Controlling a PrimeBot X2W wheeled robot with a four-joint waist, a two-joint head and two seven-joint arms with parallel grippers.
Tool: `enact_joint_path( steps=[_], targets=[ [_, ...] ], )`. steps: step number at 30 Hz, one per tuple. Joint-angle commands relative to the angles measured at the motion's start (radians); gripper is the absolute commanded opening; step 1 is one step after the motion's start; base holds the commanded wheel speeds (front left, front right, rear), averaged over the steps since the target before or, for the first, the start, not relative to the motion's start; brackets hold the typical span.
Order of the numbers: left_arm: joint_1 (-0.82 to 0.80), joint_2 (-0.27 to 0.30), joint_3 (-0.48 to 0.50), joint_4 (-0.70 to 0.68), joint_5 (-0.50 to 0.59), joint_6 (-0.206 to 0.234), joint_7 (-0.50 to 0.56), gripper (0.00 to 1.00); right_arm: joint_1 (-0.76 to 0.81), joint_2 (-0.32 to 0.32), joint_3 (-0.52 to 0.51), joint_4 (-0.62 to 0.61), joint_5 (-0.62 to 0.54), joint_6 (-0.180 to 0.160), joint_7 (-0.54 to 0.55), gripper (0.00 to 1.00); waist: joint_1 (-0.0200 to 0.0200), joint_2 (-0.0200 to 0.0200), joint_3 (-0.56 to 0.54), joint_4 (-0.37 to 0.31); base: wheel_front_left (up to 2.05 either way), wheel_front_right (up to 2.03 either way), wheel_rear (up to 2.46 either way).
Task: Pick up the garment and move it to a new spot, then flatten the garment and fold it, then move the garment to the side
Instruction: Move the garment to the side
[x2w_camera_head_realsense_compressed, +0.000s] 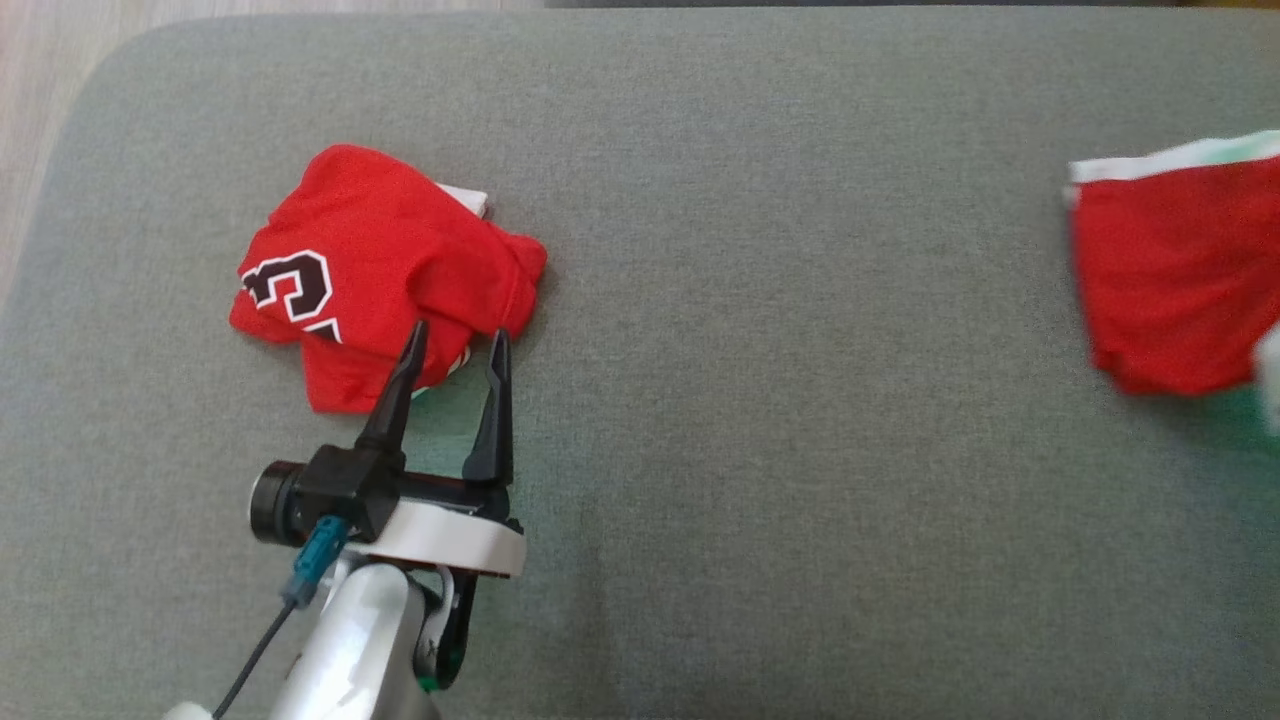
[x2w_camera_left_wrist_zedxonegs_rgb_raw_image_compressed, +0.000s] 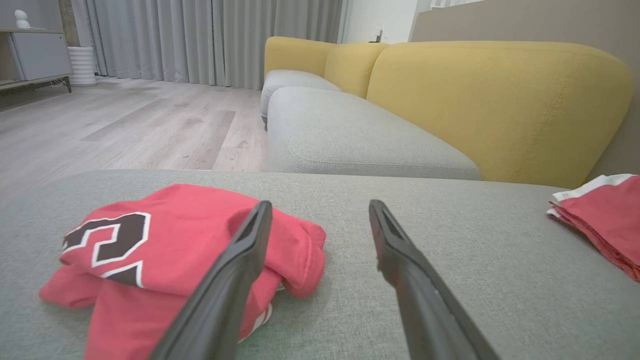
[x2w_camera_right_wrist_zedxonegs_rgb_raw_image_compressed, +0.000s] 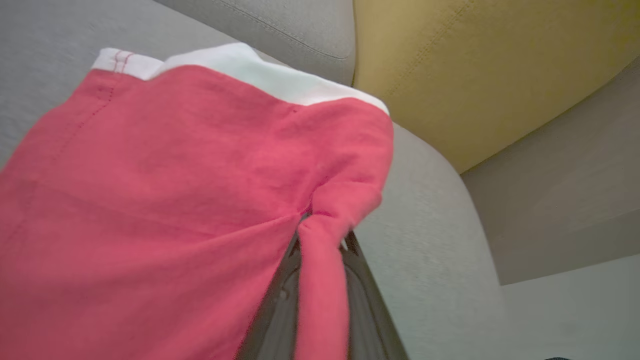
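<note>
A broad grey cushion (x2w_camera_head_realsense_compressed: 750, 480), rounded at the corners and covered in coarse woven fabric, serves as the work surface. On the cushion's left part lies a crumpled red jersey (x2w_camera_head_realsense_compressed: 380, 260). Its soft knit is bunched into a lump, with a black numeral edged in white on top and a scrap of white trim poking out at the far side. The left end effector (x2w_camera_head_realsense_compressed: 458, 332) sits low over the cushion at the jersey's near edge. Its two long, dark, tapered fingers are spread wide and hold nothing, one tip over the cloth and the other just beside it, seemingly poised for a grasp. At the cushion's right edge is a second red garment (x2w_camera_right_wrist_zedxonegs_rgb_raw_image_compressed: 150, 200), flatter, with a white band along one hem and a line of stitching. The right end effector (x2w_camera_right_wrist_zedxonegs_rgb_raw_image_compressed: 322, 240) is closed on a fold of it, and creases fan out from the pinch. Gripping a gathered ridge likely gives a secure hold on such thin, limp fabric for carrying. Whether the garment is clear of the cushion cannot be told. Beyond the cushion rises a padded yellow sofa back (x2w_camera_left_wrist_zedxonegs_rgb_raw_image_compressed: 500, 100).
</note>
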Motion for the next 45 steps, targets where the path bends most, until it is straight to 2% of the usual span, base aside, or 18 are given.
enact_joint_path(
  steps=[1,4,8,12,16,17,18,19,20,27,31,38,40,42,43,45],
  targets=[
    [-0.016,0.007,0.039,-0.038,-0.002,0.001,-0.005,1.0,-0.02,-0.043,0.025,-0.022,-0.013,0.007,-0.011,0.0,0.0,0.0,0.006,0.002,0.0,0.0,0.0],
    [-0.019,0.007,0.042,-0.045,0.0,-0.001,-0.005,1.0,-0.016,-0.121,0.026,-0.018,-0.035,0.007,-0.002,0.0,0.0,0.0,0.021,0.011,0.0,0.0,0.0],
    [-0.025,0.007,0.047,-0.05,0.004,-0.003,-0.005,1.0,-0.021,-0.183,-0.026,-0.025,-0.041,0.007,0.005,0.0,0.0,0.0,0.042,0.021,0.0,0.0,0.0],
    [-0.029,0.007,0.053,-0.049,0.011,-0.005,-0.005,1.0,-0.021,-0.198,-0.067,-0.039,-0.058,0.007,0.003,0.0,0.0,0.0,0.057,0.024,0.0,0.0,0.0],
    [-0.032,0.007,0.057,-0.047,0.015,-0.008,-0.005,1.0,-0.028,-0.172,-0.096,-0.071,-0.089,0.007,0.011,0.0,0.0,0.0,0.063,0.024,0.0,0.0,0.0],
    [-0.033,0.007,0.058,-0.047,0.015,-0.009,-0.005,1.0,-0.026,-0.164,-0.109,-0.083,-0.098,0.007,0.017,0.07,0.0,0.0,0.063,0.023,0.0,0.0,0.0],
    [-0.033,0.007,0.058,-0.045,0.016,-0.009,-0.005,1.0,-0.022,-0.152,-0.12,-0.093,-0.106,0.007,0.02,0.63,0.0,0.0,0.06,0.023,0.0,0.0,0.0],
    [-0.034,0.007,0.058,-0.043,0.016,-0.01,-0.005,1.0,-0.019,-0.14,-0.135,-0.102,-0.11,0.007,0.026,0.97,0.0,0.0,0.058,0.023,0.0,0.0,0.0],
    [-0.034,0.007,0.057,-0.04,0.016,-0.01,-0.005,1.0,-0.014,-0.128,-0.143,-0.115,-0.119,0.007,0.027,1.0,0.0,0.0,0.053,0.021,0.0,0.0,0.0],
    [-0.017,0.007,0.069,-0.032,0.011,-0.007,-0.005,1.0,0.0,-0.013,-0.176,-0.218,-0.126,0.007,-0.008,1.0,0.0,0.0,-0.014,0.005,0.0,0.0,0.0],
    [-0.005,0.007,0.076,-0.043,0.012,-0.004,-0.005,1.0,0.013,0.067,-0.184,-0.287,-0.077,0.007,-0.062,1.0,0.0,0.0,-0.054,-0.005,0.0,0.0,0.0],
    [0.024,0.007,0.094,-0.048,0.02,-0.006,-0.005,1.0,0.092,0.245,-0.121,-0.497,0.129,0.007,-0.118,1.0,0.0,0.0,-0.115,-0.023,0.0,0.0,0.0],
    [0.029,0.007,0.096,-0.05,0.023,-0.007,-0.005,1.0,0.109,0.264,-0.104,-0.536,0.161,0.007,-0.118,1.0,0.0,0.0,-0.121,-0.026,0.0,0.0,0.0],
    [0.036,0.007,0.098,-0.052,0.029,-0.013,-0.005,1.0,0.145,0.301,-0.073,-0.617,0.22,0.007,-0.116,1.0,0.0,0.0,-0.131,-0.032,0.0,0.0,0.0],
    [0.044,0.007,0.099,-0.052,0.032,-0.016,-0.005,1.0,0.189,0.332,-0.046,-0.695,0.268,0.007,-0.109,1.0,0.0,0.0,-0.139,-0.037,0.0,0.0,0.0],
    [0.049,0.007,0.097,-0.052,0.031,-0.018,-0.005,1.0,0.239,0.353,-0.018,-0.758,0.307,0.007,-0.102,1.0,0.0,0.0,-0.147,-0.039,0.0,0.0,0.0]
  ],
)
